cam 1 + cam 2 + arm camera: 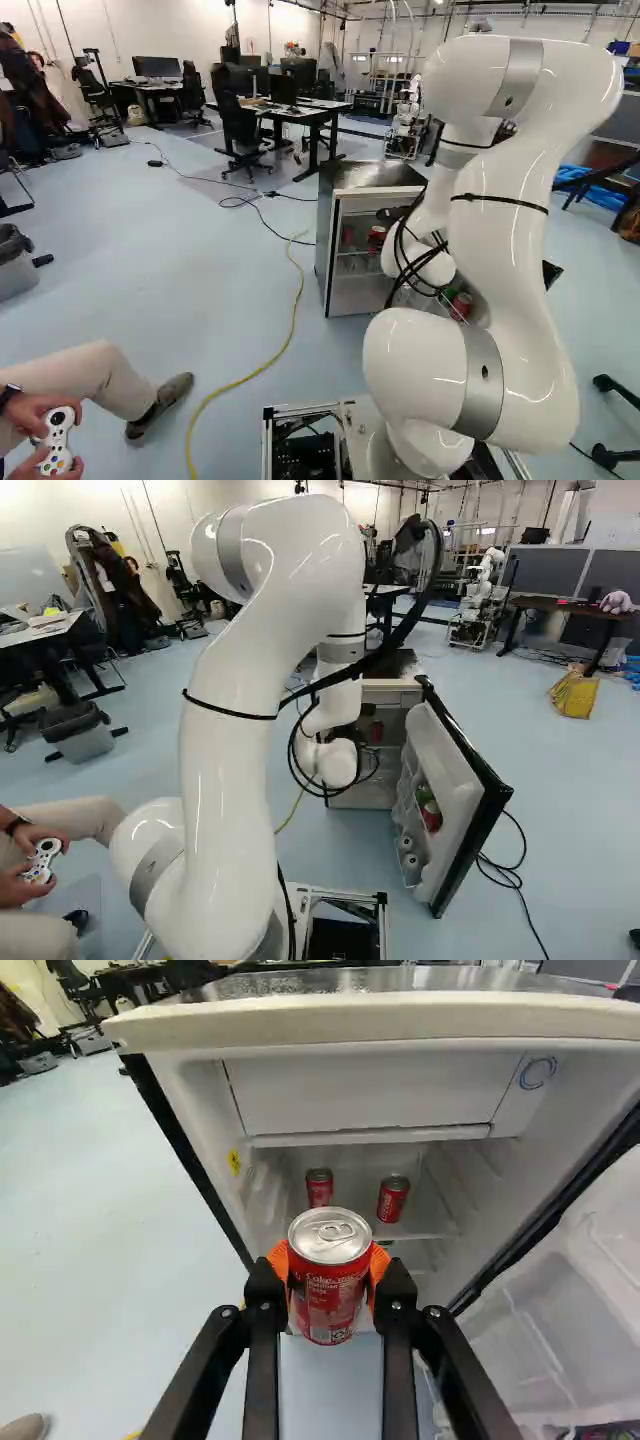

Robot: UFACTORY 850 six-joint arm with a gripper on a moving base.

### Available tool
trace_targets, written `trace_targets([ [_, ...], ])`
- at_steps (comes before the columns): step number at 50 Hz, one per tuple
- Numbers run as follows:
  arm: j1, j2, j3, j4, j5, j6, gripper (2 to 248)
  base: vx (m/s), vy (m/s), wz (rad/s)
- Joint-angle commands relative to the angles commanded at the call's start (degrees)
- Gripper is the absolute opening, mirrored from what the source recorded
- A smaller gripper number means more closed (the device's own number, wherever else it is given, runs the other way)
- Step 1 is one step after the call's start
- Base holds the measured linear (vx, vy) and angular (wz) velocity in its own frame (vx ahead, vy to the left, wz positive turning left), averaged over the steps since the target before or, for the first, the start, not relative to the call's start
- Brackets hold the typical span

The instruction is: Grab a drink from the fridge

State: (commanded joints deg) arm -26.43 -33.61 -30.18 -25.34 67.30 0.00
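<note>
Part of my black gripper shows in front of the fridge in the left base view; the arm hides the rest. In the wrist view the gripper is shut on an upright red can, an orange pad against each side. The held can is in front of the fridge opening, below the level of the white freezer compartment. Two more red cans stand apart on the shelf behind it. The fridge door hangs wide open, with a red can in its rack.
A person's hands hold a game controller at the lower left of the left base view, a leg stretched toward the base. A yellow cable runs along the floor left of the fridge. Black cables lie beside the door. Another robot stands farther back.
</note>
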Motion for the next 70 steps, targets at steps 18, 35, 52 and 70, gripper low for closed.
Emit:
trace_targets([
  [18, -0.12, 3.91, 1.9, 0.0, 0.0, 0.0, 95, 0.0, 0.0, 0.0],
  [35, -0.11, 7.32, 3.12, 0.0, 0.0, 0.0, 95, 0.0, 0.0, 0.0],
  [52, 0.25, 9.71, 3.02, 0.0, -0.69, 0.0, 95, 0.0, 0.0, 0.0],
  [70, 0.65, 11.94, 2.46, 0.0, -2.88, 0.0, 95, 0.0, 0.0, 0.0],
])
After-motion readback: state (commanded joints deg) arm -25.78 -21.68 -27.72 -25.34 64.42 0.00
